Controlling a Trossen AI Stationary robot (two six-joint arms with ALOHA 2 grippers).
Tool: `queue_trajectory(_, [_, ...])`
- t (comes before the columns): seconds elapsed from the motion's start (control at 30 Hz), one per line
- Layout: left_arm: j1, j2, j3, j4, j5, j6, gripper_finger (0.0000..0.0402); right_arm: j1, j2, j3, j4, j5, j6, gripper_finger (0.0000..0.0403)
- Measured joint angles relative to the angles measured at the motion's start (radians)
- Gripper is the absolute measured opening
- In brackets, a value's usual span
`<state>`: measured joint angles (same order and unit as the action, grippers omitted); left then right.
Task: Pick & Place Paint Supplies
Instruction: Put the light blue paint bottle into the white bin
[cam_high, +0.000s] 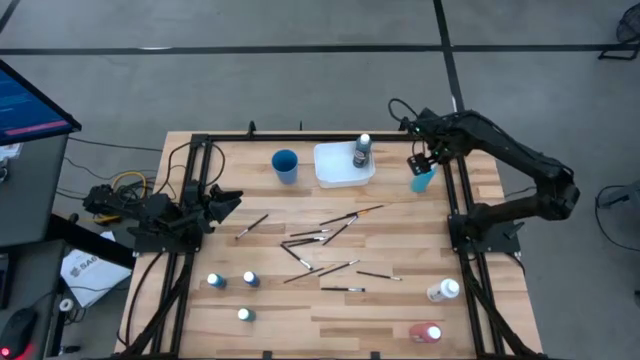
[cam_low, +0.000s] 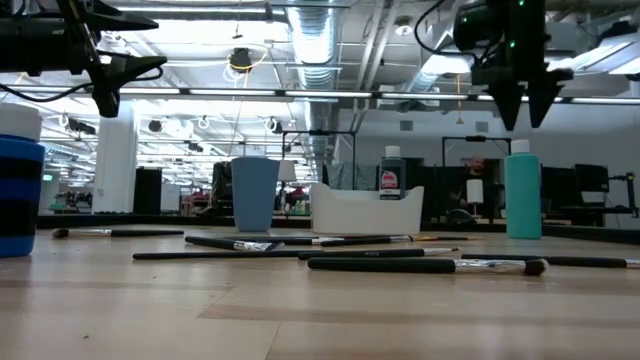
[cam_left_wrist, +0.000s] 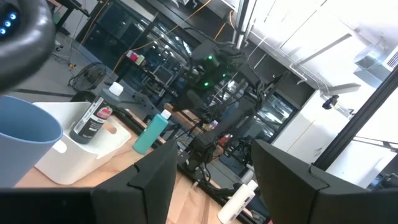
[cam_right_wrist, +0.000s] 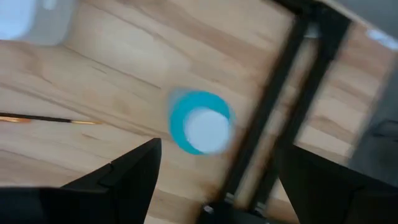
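Right pincer (cam_low: 521, 112): spread, empty, hanging directly above the upright teal white-capped paint bottle (cam_high: 423, 179) at the wooden desk's (cam_high: 400, 310) far right edge. Its wrist view alone shows the cap from above; the low view shows clear air between.

Left pincer (cam_high: 232, 200): spread, empty, at the left side.

Dark-handled paintbrushes (cam_high: 320, 245): scattered mid-desk.

Dark bottle (cam_high: 361, 152): in the white rectangular tray (cam_high: 335, 175).

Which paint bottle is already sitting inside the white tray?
The dark bottle, standing alone in the white tray. All other bottles sit on bare wood.

blue cup (cam_high: 285, 166) stands just beside white tray (cam_high: 335, 170) on table (cam_high: 400, 310).
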<state>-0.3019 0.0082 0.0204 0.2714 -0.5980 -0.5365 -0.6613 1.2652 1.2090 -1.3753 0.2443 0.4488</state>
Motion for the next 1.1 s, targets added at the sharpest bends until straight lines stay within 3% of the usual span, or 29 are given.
queue_trajectory(0.4, [0.000,0.000,0.000,0.000,0.000,0.000,0.0199,-0.061,-0.001,-0.087,0.090,-0.061,-0.040,0.0298])
queue_trajectory(0.7, [0.000,0.000,0.000,0.000,0.000,0.000,0.0199,-0.076,0.002,-0.087,0.099,-0.061,-0.082,0.0239])
queue_trajectory(1.1, [0.000,0.000,0.000,0.000,0.000,0.000,0.0199,-0.075,0.064,-0.086,0.094,-0.062,-0.116,0.0217])
